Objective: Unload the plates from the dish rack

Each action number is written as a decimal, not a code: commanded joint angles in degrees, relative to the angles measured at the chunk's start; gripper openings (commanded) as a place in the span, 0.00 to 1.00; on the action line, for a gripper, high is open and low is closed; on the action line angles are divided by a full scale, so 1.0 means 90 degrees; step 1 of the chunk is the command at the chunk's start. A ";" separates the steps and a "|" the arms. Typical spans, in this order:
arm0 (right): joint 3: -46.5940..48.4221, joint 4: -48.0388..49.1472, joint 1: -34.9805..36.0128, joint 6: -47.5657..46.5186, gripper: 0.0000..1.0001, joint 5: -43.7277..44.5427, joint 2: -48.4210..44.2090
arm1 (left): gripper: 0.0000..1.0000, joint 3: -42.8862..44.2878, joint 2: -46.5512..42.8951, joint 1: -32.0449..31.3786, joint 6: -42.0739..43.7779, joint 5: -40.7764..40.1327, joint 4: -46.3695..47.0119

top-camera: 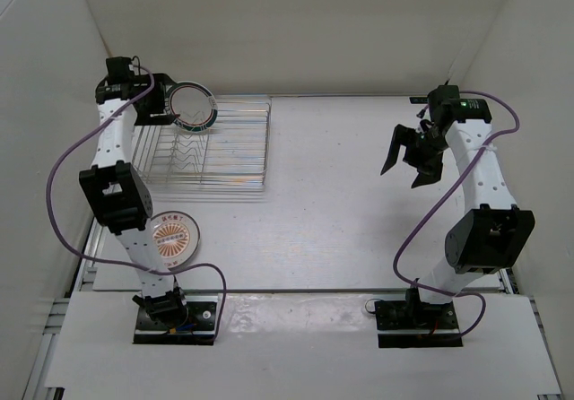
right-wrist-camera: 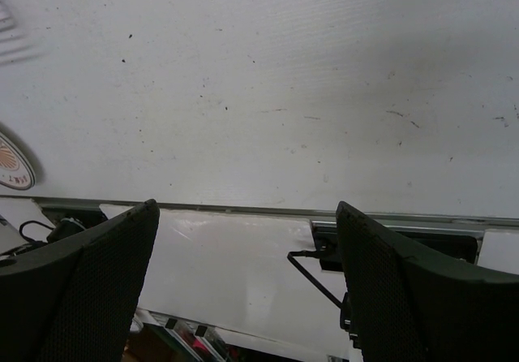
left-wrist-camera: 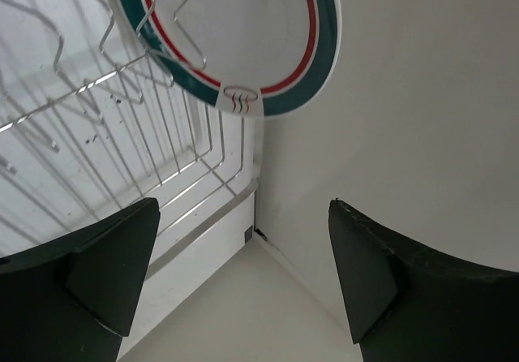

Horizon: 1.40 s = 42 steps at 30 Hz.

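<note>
1. Silvery wire: the rack (top-camera: 224, 149) stands on the table (top-camera: 359, 221) at the far left, close to the back wall.
2. Teal-rimmed plate (top-camera: 193, 106): it stands on edge, tilted, in the rack's far-left corner, caught between the wires. A thin red ring runs inside the teal band.
3. Sunburst plate (top-camera: 173, 239): it lies flat on the table in front of the rack, near it but not touching, beside my left arm.
4. Left gripper (left-wrist-camera: 243, 216): it sits at the rack's far-left end, just beside the teal-rimmed plate. My fingers (left-wrist-camera: 105, 273) are spread wide with nothing between them. In the wrist view the plate's rim shows above the gap and touches neither finger.
5. Right gripper (top-camera: 402, 174): it hangs over bare table on the right side, well apart from the rack. Its fingers (right-wrist-camera: 405, 297) are spread wide and hold nothing.
6. Right wrist view: only an edge of the sunburst plate (right-wrist-camera: 12, 163) shows, at the left margin.
</note>
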 commanded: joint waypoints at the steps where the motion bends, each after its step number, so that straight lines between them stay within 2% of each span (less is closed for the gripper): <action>1: -0.0082 -0.1480 -0.0023 -0.0062 0.91 -0.0047 -0.0091 | 0.96 0.0521 0.0329 -0.0072 -0.0195 -0.0158 0.0402; 8: 0.0026 -0.1489 -0.0003 -0.0062 0.91 0.0011 -0.0023 | 0.96 0.1517 0.1452 -0.0248 -0.0381 -0.0480 0.1456; 10: 0.0045 -0.1499 -0.0013 -0.0043 0.91 0.0011 -0.0023 | 1.00 0.1635 0.1666 -0.0307 -0.0449 -0.0568 0.1787; 26: -0.0062 -0.1499 -0.0267 -0.0043 0.91 -0.0047 0.0046 | 1.00 0.1743 0.2312 -0.0414 -0.0430 -0.0744 0.2131; 42: -0.0053 -0.1480 -0.0384 -0.0043 0.91 -0.0164 0.0143 | 0.78 0.1186 0.2175 -0.0385 -0.0225 -0.0491 0.2278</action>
